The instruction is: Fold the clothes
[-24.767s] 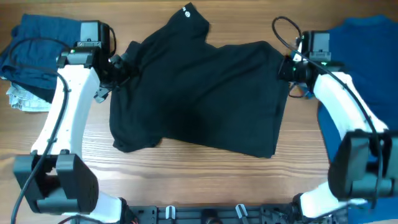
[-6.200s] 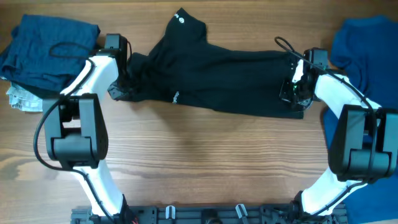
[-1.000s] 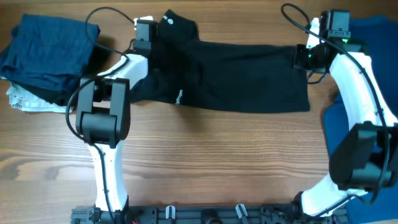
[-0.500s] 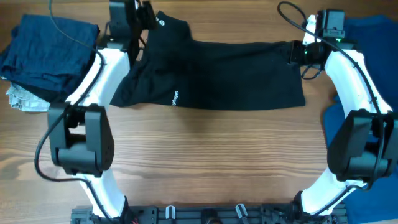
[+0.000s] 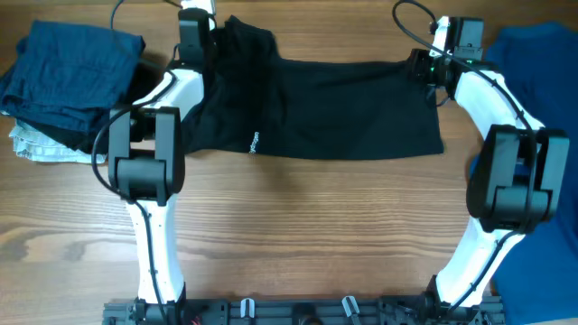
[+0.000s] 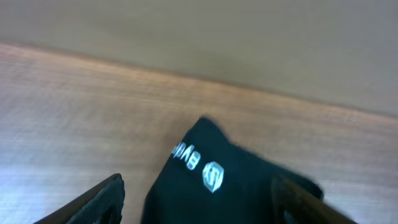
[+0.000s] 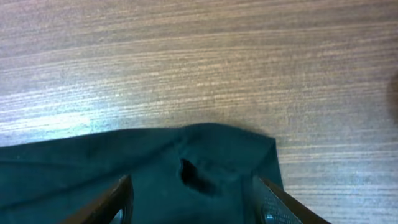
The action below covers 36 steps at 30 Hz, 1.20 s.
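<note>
Clothes (image 5: 343,108) lie as a wide, folded black band at 12 o'clock on the wooden surface (image 5: 298,235); a white logo (image 6: 211,176) shows at the left tip; navy garments (image 5: 68,68) sit stacked at 9 o'clock. Left pincer (image 6: 199,198) hangs open over the band's 10 o'clock corner; right pincer (image 7: 194,202) hangs open over its 2 o'clock corner.

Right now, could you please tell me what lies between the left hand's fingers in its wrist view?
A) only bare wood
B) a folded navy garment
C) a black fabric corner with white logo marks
C: a corner of the black garment, its logo marks showing, lies within the open left hand.
</note>
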### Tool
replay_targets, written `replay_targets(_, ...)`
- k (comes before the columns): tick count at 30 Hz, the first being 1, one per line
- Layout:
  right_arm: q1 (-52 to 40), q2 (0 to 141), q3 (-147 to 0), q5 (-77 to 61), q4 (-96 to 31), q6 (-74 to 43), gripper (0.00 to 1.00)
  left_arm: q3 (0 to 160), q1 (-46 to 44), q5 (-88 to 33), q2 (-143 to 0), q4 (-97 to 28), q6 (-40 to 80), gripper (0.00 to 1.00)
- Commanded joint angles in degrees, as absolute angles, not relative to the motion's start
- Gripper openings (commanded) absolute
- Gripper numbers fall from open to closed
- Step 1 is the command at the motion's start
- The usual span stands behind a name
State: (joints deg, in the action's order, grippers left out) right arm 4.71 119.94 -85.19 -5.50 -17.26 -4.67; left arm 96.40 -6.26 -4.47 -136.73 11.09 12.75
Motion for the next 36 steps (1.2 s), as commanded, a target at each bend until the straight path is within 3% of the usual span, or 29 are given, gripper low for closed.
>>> replay_targets(1,4.51,121.56,-85.80,-4.29,-15.25,-4.47,0.61,100.31,-5.85,-8.12,-139.22,11.64,12.84,0.75)
replay_targets(14,3.92,128.05,-85.80,-3.62,-12.60,-4.49,0.60,100.64,-5.82,-8.10,-142.96,13.13,12.82,0.74)
replay_targets(15,3.92,128.05,-85.80,-3.66,-12.16,-4.54,0.55,100.64,-5.82,-8.10,-143.02,13.13,12.84,0.66)
replay_targets(17,3.92,128.05,-85.80,-3.66,-12.01,-4.69,0.31,100.64,-5.82,-8.10,-143.26,13.10,12.84,0.52)
replay_targets(18,3.92,128.05,-85.80,-3.66,-12.01,-4.69,0.27,100.64,-5.82,-8.10,-143.26,13.08,12.84,0.50)
replay_targets(24,3.92,128.05,-85.80,-3.64,-11.99,-4.67,0.26,100.62,-5.61,-8.08,-143.44,13.10,12.84,0.41)
replay_targets(25,3.92,128.05,-85.80,-3.64,-11.97,-4.69,0.27,100.62,-5.61,-8.10,-143.44,13.08,12.84,0.42)
replay_targets(27,3.92,128.05,-85.80,-3.66,-11.99,-4.69,0.29,100.62,-5.63,-8.12,-143.44,13.02,12.84,0.54)
replay_targets(30,3.92,128.05,-85.80,-3.66,-11.97,-4.69,0.32,100.62,-5.65,-8.05,-143.48,10.37,12.82,0.55)
replay_targets(32,3.92,128.05,-85.80,-3.68,-11.99,-4.78,0.31,100.62,-5.56,-7.88,-144.18,9.85,12.56,0.47)
replay_targets(33,3.92,128.05,-85.80,-3.68,-11.99,-5.17,0.23,100.62,-5.54,-7.88,-144.35,9.76,12.36,0.39)
replay_targets(34,3.92,128.05,-85.80,-3.68,-11.92,-5.15,0.07,100.62,-5.50,-7.88,-144.42,9.65,12.38,0.25)
replay_targets(36,3.92,128.05,-85.80,-3.68,-11.18,-5.45,0.04,100.64,-5.28,-7.92,-144.40,10.09,12.38,0.06)
